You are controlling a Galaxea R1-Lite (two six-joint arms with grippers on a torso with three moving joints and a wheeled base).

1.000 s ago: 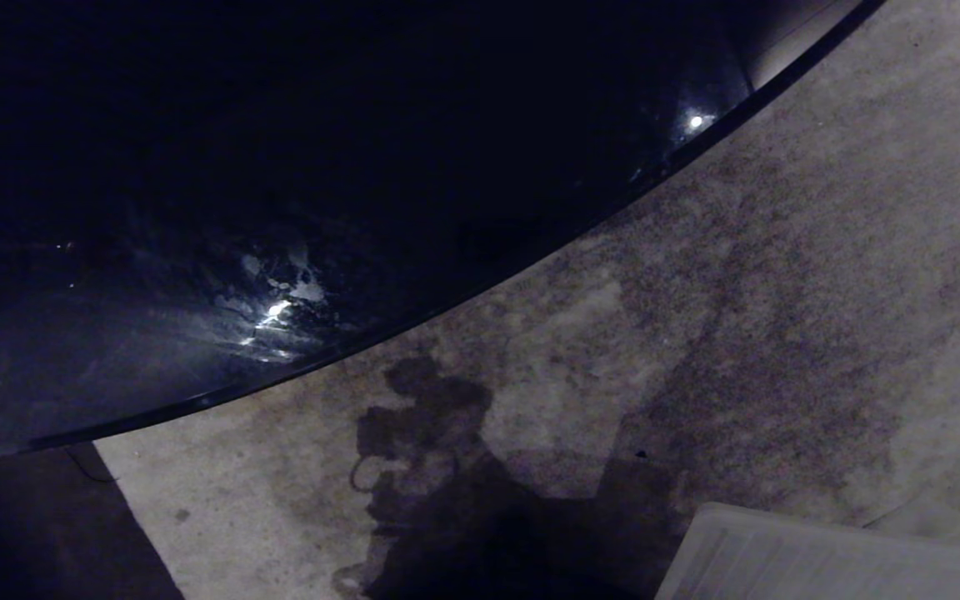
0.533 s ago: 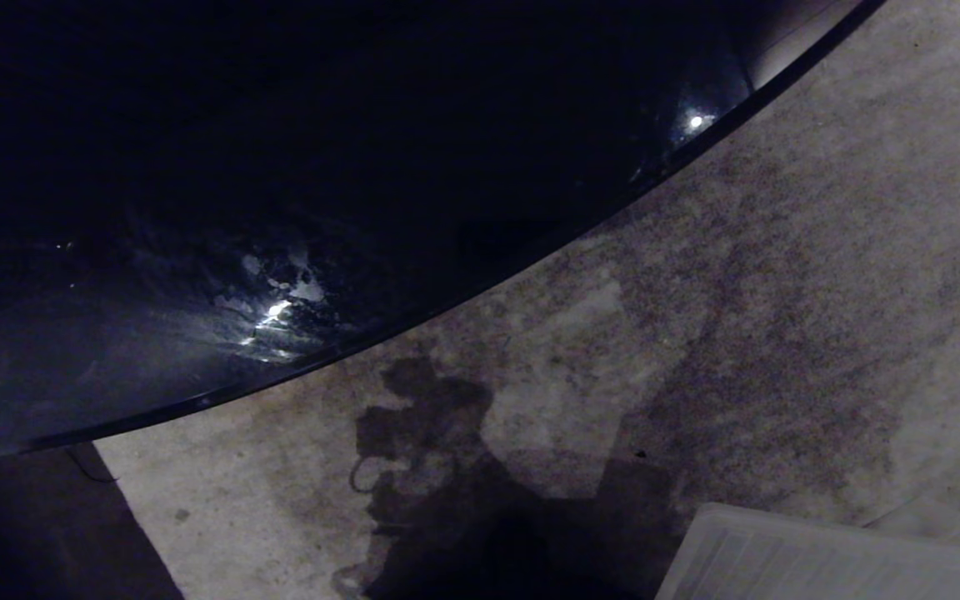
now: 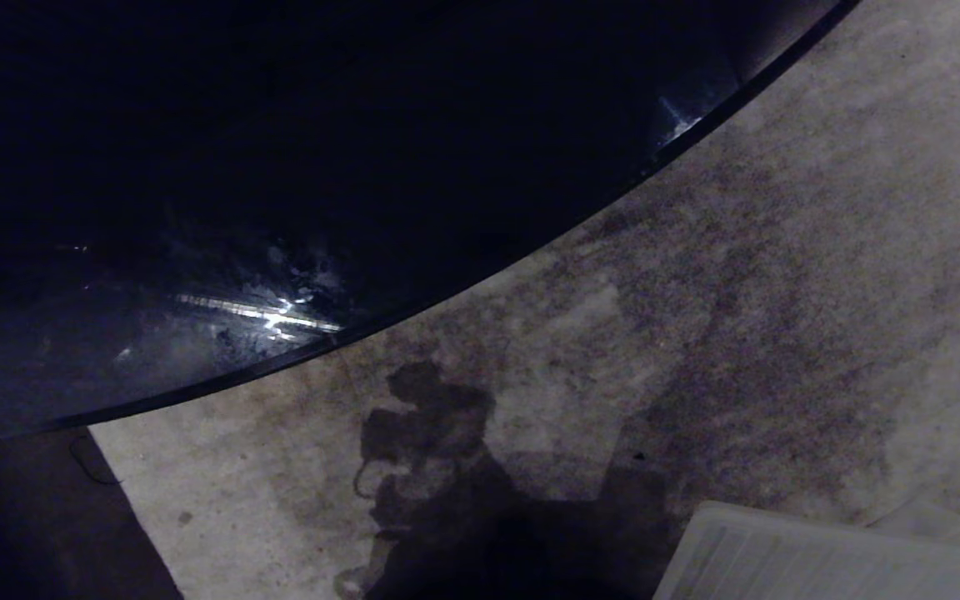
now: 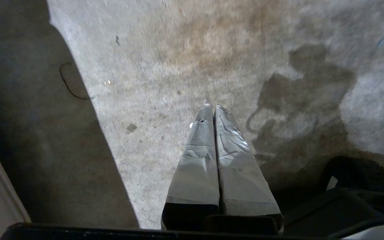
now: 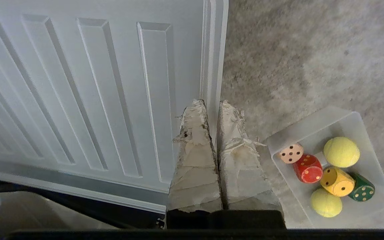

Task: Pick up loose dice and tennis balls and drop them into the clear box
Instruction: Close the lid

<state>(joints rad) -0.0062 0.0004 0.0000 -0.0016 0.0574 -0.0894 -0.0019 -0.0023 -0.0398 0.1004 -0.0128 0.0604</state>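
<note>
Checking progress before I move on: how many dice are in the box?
4, all in the box: tan, red, yellow, green. None visible outside.

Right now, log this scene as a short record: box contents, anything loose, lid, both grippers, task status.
box contents: the clear box holds the tan die, red die, yellow die, dark green die and two tennis balls
loose items: none visible on the carpet
lid: ribbed white lid lies flat beside the box
left gripper: shut, empty, above bare carpet
right gripper: shut, empty, over the lid's edge
task status: appears complete
</note>
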